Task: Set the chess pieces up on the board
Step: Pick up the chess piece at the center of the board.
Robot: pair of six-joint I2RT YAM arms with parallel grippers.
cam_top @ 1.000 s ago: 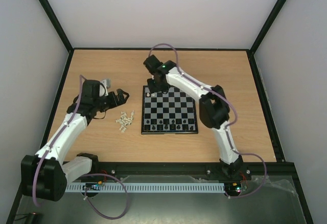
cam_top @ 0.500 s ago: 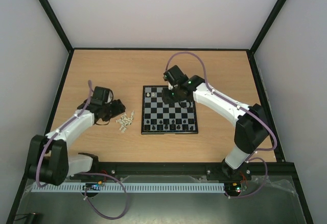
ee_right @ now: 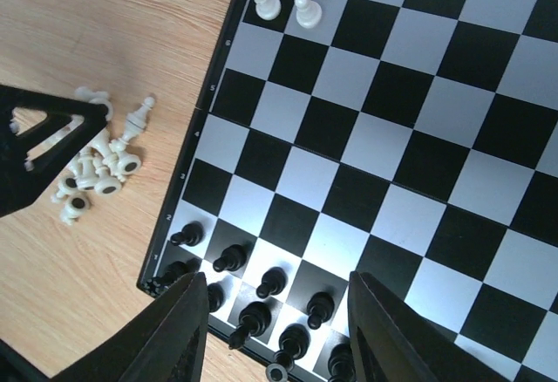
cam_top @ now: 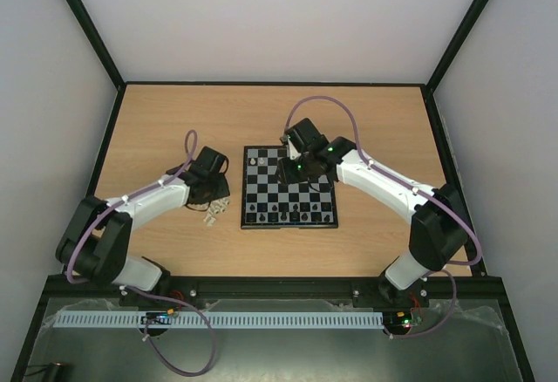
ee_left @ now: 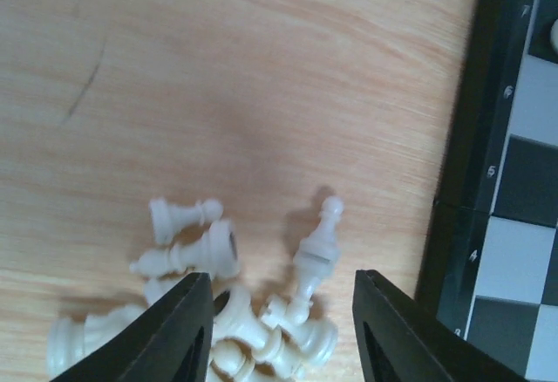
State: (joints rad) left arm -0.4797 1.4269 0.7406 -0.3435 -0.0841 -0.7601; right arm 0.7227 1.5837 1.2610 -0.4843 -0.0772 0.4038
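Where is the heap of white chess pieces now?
In the top view, the heap of white chess pieces lies on the table just left of the board, directly under the open left gripper.

Left gripper has swung in toward the board. A second ago it was off to the left of the pile of white pieces, now it's right over the pile with its fingers open over part of it. Right gripper has slid off the board's far-left corner to around the middle of its far half, and that arm's elbow has moved way out to the right.
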